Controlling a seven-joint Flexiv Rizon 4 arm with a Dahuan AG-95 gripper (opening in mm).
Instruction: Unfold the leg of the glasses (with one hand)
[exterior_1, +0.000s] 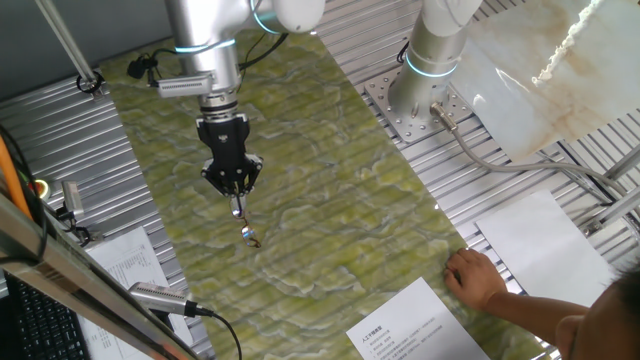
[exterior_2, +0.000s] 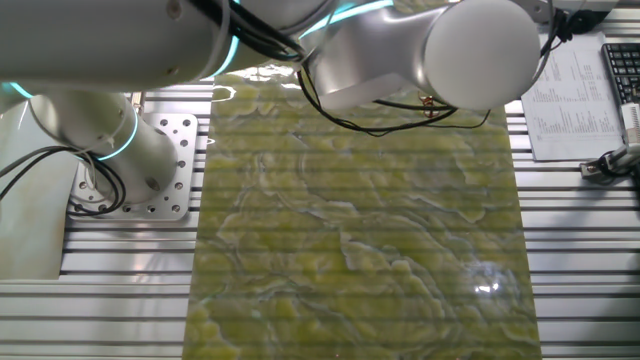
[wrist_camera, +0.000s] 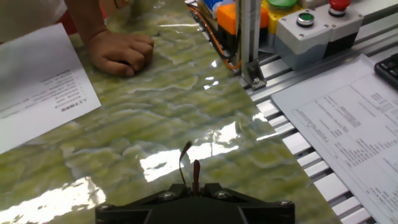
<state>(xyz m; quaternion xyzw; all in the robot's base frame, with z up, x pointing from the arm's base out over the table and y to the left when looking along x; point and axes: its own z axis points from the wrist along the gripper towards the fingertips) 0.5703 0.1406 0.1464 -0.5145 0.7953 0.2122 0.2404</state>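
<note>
My gripper (exterior_1: 238, 203) hangs fingers down over the green marbled mat (exterior_1: 330, 200), left of its middle. It is shut on the glasses (exterior_1: 246, 228), a thin dark brown wire frame that dangles below the fingertips well above the mat. In the hand view the jaws (wrist_camera: 194, 186) are closed together, and two thin parts of the glasses (wrist_camera: 185, 160) stick out from between them: a dark curved wire and a reddish-brown straight one. The lenses do not show clearly. In the other fixed view the arm (exterior_2: 420, 50) hides the gripper and most of the glasses.
A person's hand (exterior_1: 478, 278) rests on the mat's near right edge, also in the hand view (wrist_camera: 121, 53), beside a printed sheet (exterior_1: 415, 325). A second arm's base (exterior_1: 430, 60) stands at the back right. A button box (wrist_camera: 317, 28) and papers (wrist_camera: 354, 118) lie off the mat.
</note>
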